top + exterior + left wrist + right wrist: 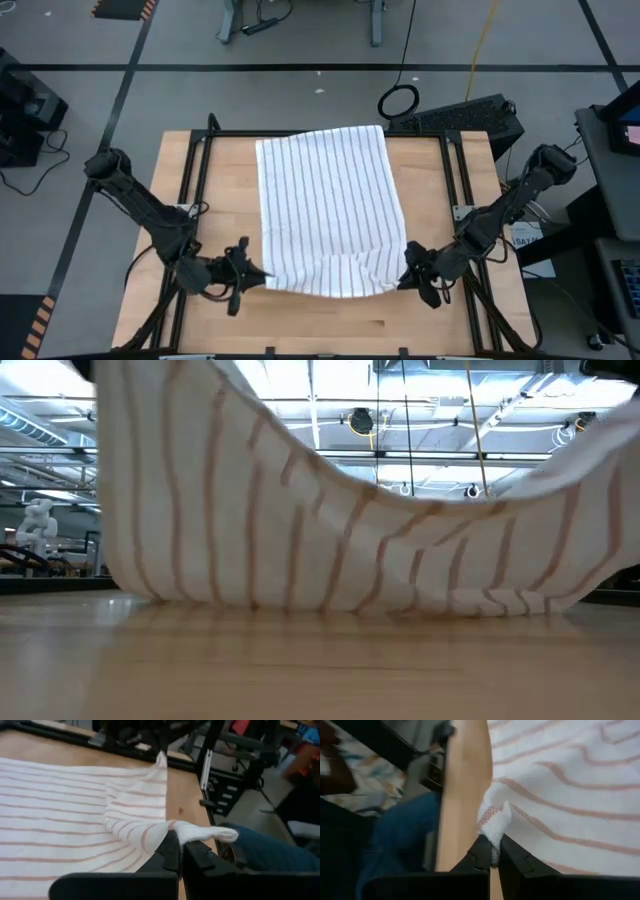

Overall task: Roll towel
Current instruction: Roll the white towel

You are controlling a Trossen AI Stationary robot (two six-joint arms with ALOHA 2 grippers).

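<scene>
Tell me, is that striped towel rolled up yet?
No. The towel lies spread flat, only its near edge lifted, pinched at the corners by the left gripper and right gripper.

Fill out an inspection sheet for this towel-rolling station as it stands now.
Surface: wooden table, black frame around it.
Job's things: striped towel spread flat, near edge lifted at both corners and sagging between.
Clutter: nothing seen.
Grippers: left gripper shut on near-left towel corner; right gripper shut on near-right corner.
Cables: coiled black cable on floor beyond table.
Surroundings: grey floor with black tape lines; blue-clad leg beside the table.
</scene>
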